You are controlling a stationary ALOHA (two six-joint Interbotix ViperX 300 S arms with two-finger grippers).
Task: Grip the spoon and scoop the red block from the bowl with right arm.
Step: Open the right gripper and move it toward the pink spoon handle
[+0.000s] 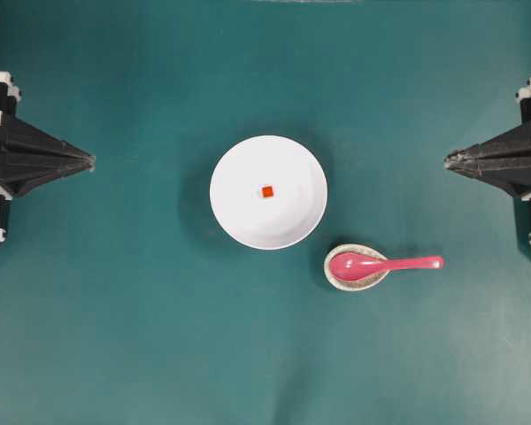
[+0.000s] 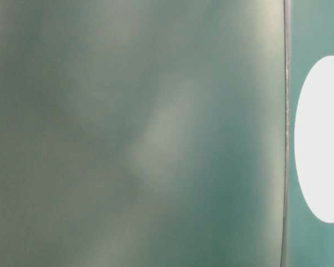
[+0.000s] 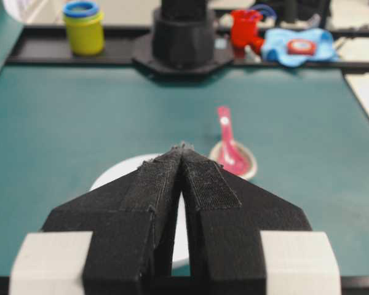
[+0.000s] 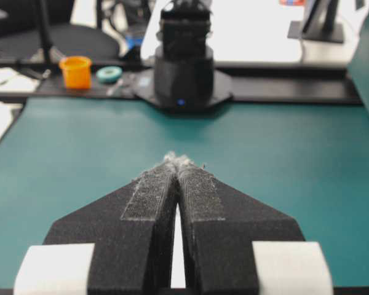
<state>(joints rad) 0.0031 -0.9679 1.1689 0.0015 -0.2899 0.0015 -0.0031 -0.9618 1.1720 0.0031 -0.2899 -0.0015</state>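
Note:
The white bowl (image 1: 268, 192) sits mid-table with the tiny red block (image 1: 267, 191) at its centre. The pink spoon (image 1: 385, 264) lies right of and below the bowl, its scoop resting in a small cream dish (image 1: 357, 267), its handle pointing right. In the left wrist view the spoon (image 3: 229, 144) and the dish (image 3: 249, 166) show beyond the fingertips, and the bowl (image 3: 120, 172) is mostly hidden behind them. My left gripper (image 1: 92, 160) is shut and empty at the left edge. My right gripper (image 1: 447, 160) is shut and empty at the right edge, above the spoon's handle end.
The table-level view shows only blurred teal and a white oval (image 2: 321, 139). Beyond the table's far edge stand a yellow jar (image 3: 84, 27), a red object (image 3: 244, 27) and a blue cloth (image 3: 298, 46). An orange cup (image 4: 75, 71) stands past the opposite edge.

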